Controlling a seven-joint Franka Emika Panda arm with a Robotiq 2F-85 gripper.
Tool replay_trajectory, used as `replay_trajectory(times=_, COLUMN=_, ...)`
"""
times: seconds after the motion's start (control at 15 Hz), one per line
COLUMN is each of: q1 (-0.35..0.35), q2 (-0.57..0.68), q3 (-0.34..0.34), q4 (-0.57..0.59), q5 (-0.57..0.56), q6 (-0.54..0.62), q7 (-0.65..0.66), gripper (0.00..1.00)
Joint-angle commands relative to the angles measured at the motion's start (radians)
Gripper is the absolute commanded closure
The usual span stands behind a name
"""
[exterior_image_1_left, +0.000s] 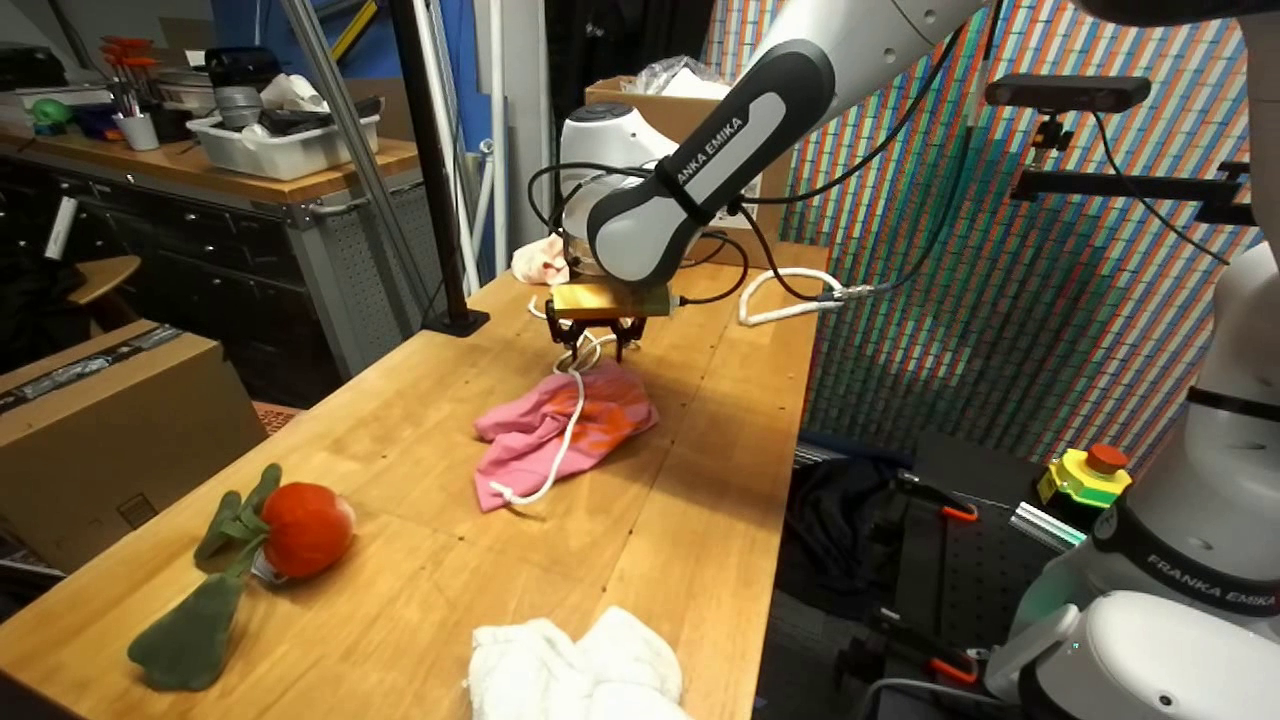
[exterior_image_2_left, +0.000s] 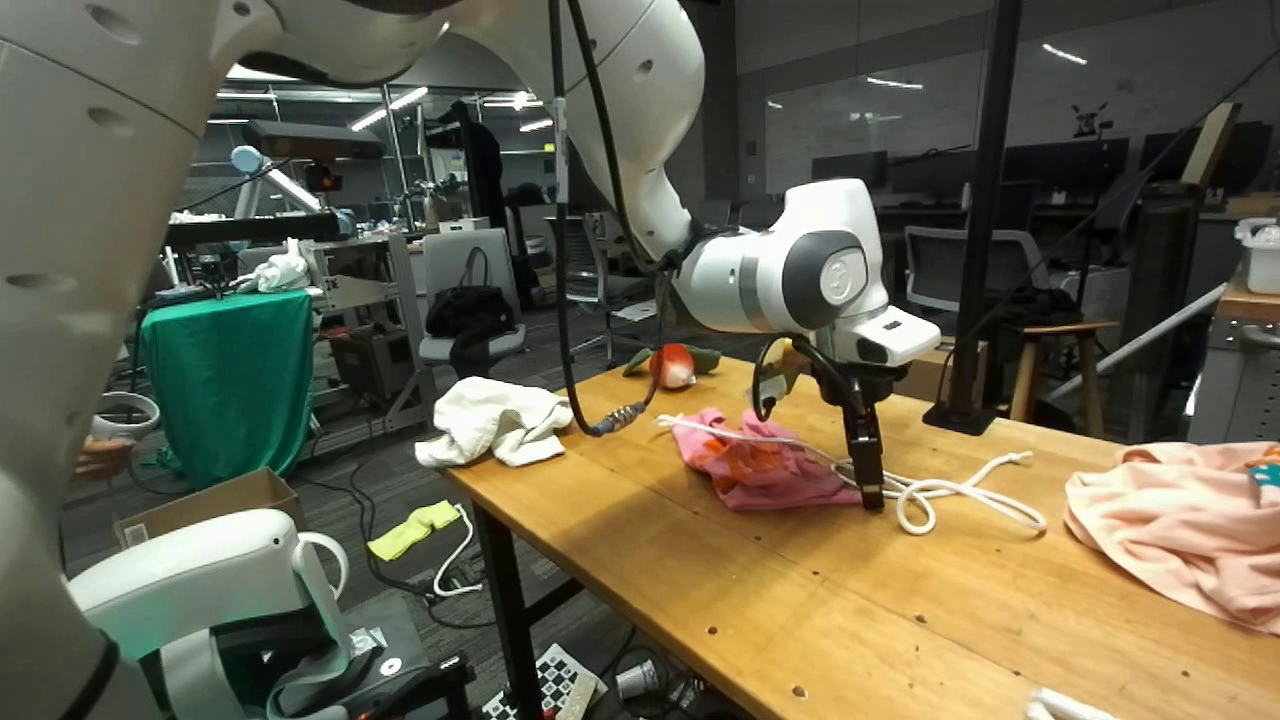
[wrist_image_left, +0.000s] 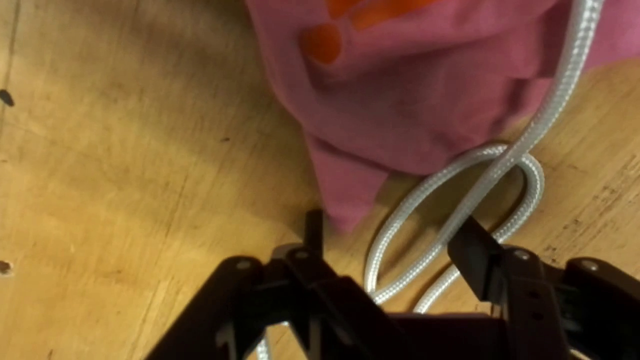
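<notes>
In an exterior view, your gripper (exterior_image_1_left: 598, 356), jaws partway apart, just by pink cloth (exterior_image_1_left: 605, 420) on table (exterior_image_1_left: 420, 560). In an exterior view, one finger (exterior_image_2_left: 866, 455) hides the gap. Wrist view: rope (wrist_image_left: 472, 200) between your fingers; contact unclear, cloth cut off.

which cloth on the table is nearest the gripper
The orange-printed pink cloth, right by the gripper; the white cloth and peach cloth lie farther off.
</notes>
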Motion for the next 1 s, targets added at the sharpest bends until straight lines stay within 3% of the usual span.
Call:
replay_trajectory(times=0.0, q1=0.005, q2=0.015, q3=-0.008, q4=0.031, q5=0.011, q6=-0.004, q7=0.008, gripper=0.63)
replay_trajectory(times=0.27, q1=0.007, q2=0.012, q3=-0.012, q4=0.037, q5=0.007, q6=-0.005, q7=0.009, gripper=0.92)
replay_trajectory(times=0.47, q1=0.008, q2=0.007, q3=-0.013, q4=0.04, q5=0.005, q6=-0.007, q7=0.009, gripper=0.98)
replay_trajectory(times=0.93, q1=0.031, q2=-0.077, q3=-0.037, q4=0.023, q5=-0.041, q6=0.033, q7=0.032, gripper=0.95)
